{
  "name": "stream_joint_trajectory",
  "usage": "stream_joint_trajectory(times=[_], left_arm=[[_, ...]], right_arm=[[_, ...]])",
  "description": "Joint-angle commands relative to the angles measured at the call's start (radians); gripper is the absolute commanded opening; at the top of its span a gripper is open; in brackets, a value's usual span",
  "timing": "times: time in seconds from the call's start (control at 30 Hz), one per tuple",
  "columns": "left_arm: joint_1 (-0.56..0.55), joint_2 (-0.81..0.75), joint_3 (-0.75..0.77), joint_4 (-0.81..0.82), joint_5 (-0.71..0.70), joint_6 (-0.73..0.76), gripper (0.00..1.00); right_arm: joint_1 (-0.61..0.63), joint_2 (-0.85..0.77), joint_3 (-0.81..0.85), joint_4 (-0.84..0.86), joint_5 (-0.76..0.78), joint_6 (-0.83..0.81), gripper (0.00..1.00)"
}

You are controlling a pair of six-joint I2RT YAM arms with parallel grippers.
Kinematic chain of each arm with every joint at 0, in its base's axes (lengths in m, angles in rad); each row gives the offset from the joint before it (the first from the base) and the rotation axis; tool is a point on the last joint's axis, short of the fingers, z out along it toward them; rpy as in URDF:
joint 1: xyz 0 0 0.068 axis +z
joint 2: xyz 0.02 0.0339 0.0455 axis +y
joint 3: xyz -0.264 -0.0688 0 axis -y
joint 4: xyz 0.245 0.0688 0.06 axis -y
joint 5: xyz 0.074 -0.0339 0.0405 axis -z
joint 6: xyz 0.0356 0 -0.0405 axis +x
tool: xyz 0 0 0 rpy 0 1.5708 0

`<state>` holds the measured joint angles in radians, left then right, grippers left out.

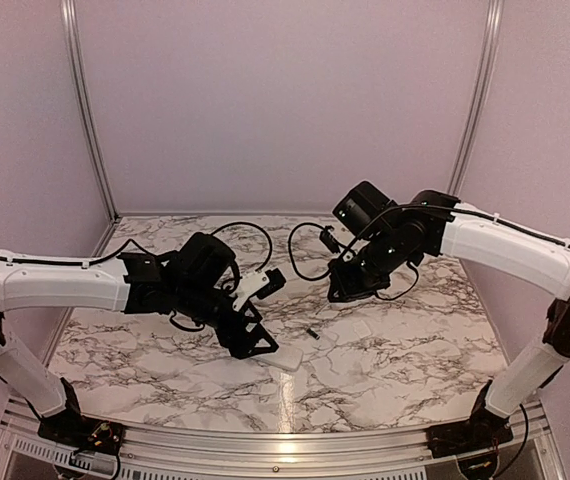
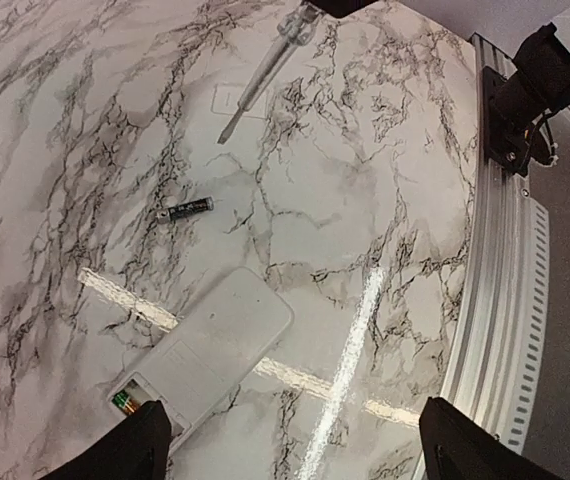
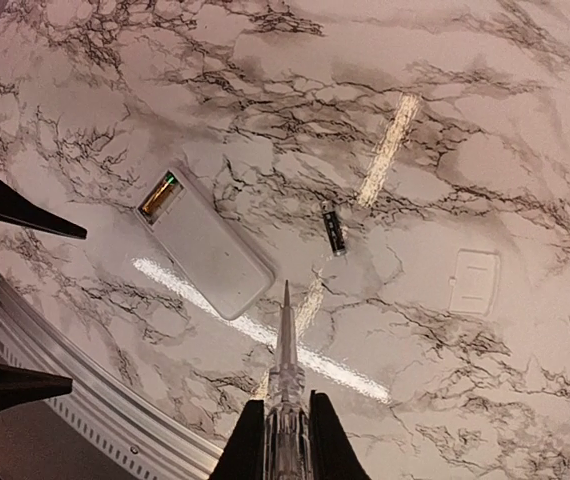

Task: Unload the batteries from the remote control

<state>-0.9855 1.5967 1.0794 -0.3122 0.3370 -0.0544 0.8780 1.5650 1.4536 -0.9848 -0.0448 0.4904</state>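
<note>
The left gripper (image 2: pixel 295 418) is spread wide and grips nothing; one finger (image 2: pixel 125 448) sits just beside the recess end of the remote control (image 2: pixel 210 345). The remote lies flat on the marble table (image 2: pixel 385 200). Both wrist views show its open recess with one battery (image 2: pixel 125 402) seated inside, which the top view cannot resolve. A second battery (image 2: pixel 187 208) lies loose, apart from the remote's long side; in the top view it is only a dark speck (image 1: pixel 312 333). That makes two batteries. Farther from the remote, past the loose battery, is one white cover plate (image 3: pixel 473 280), faint in the left wrist view. The right gripper (image 3: pixel 287 430) is clamped on one clear pointed tool (image 3: pixel 285 350), its tip in the air above the table.
</note>
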Motion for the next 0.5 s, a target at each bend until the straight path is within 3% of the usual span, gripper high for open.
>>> stream_joint_trajectory(times=[0.0, 0.17, 0.47], left_arm=[[-0.001, -0.107, -0.117, 0.061, -0.134, 0.496, 0.93], [0.034, -0.072, -0.168, 0.033, -0.055, 0.901, 0.94], [0.132, 0.136, -0.018, -0.040, 0.024, 1.117, 0.94]], right_arm=[[-0.008, -0.027, -0.015, -0.024, 0.015, 0.010, 0.00], [-0.008, -0.048, -0.028, -0.033, 0.007, 0.021, 0.00], [-0.008, -0.144, -0.090, -0.072, 0.011, 0.078, 0.00]])
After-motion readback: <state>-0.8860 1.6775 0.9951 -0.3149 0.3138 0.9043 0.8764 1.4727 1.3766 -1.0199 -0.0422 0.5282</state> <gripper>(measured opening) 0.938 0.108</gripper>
